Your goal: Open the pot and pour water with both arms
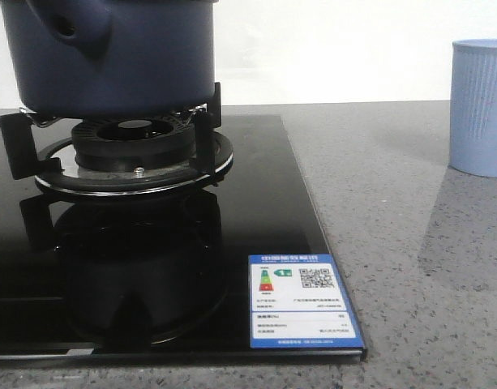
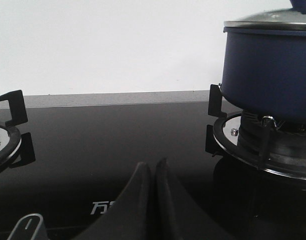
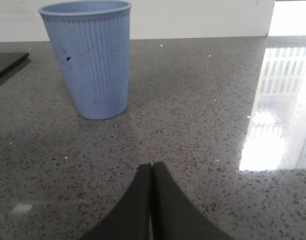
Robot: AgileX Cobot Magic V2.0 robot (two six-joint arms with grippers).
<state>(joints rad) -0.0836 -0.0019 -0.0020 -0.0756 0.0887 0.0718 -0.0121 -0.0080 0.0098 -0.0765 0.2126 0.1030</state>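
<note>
On the left of the front view the dark blue pot (image 1: pixel 110 53) sits on the black prongs of the burner grate (image 1: pixel 118 150), above the round burner head, and its short side spout with a round hole faces the camera on the left part of its wall. The grate belongs to a glossy black glass cooktop (image 1: pixel 151 267), which carries a blue and white energy label (image 1: pixel 303 301) near its front right corner. To the right of the cooktop lies the grey speckled countertop (image 1: pixel 394 243), and at the far right edge a light blue ribbed cup (image 1: pixel 479 107) stands upright on it, well apart from the pot. In the left wrist view the left gripper (image 2: pixel 155 167) is low over the black glass with its two fingers pressed together and nothing between them; the pot (image 2: pixel 267 70) stands away from it on its grate, and a glass lid (image 2: pixel 270 20) with a metal rim rests on top of the pot. A second burner grate (image 2: pixel 10 125) shows at the other edge of that view. In the right wrist view the right gripper (image 3: pixel 152 170) is over the countertop, fingers also closed together and empty, with the cup (image 3: pixel 90 57) standing upright near it but not touching it.
</note>
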